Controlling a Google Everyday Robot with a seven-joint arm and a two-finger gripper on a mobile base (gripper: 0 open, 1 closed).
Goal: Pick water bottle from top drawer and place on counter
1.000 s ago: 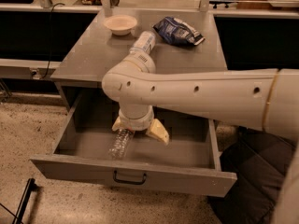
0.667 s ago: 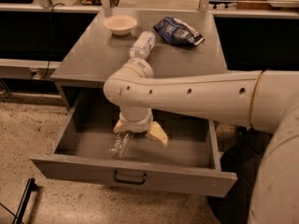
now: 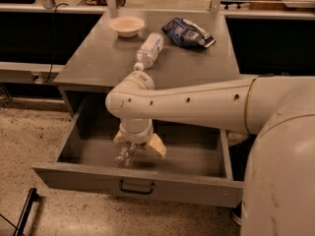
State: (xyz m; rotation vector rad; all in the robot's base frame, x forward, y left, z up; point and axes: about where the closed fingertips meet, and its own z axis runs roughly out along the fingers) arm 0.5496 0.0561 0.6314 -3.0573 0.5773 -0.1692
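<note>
And here we are at the cabinet: the top drawer (image 3: 197, 191) is pulled wide open, its dark bar handle (image 3: 137, 187) facing us, and the big white arm (image 3: 197, 104) reaches in from the right and bends straight down into it. The claw (image 3: 139, 145) hangs low inside the drawer, left of centre, its tan fingers (image 3: 157, 146) spread wide and gripping nothing. Right below, there's the water bottle (image 3: 125, 154), lying on its side on the drawer floor near the front panel, closer to the left finger than the right (whether that finger touches it, I cannot tell). Up top, the grey surface (image 3: 98, 58) carries three things: a pale bowl (image 3: 127, 25) at the back left, a fatter bottle with a white cap (image 3: 149, 50) lying on its side in the middle, and a crumpled dark blue bag (image 3: 187, 32) just beside it at the back right. Speckled floor (image 3: 29, 132) on the left
</note>
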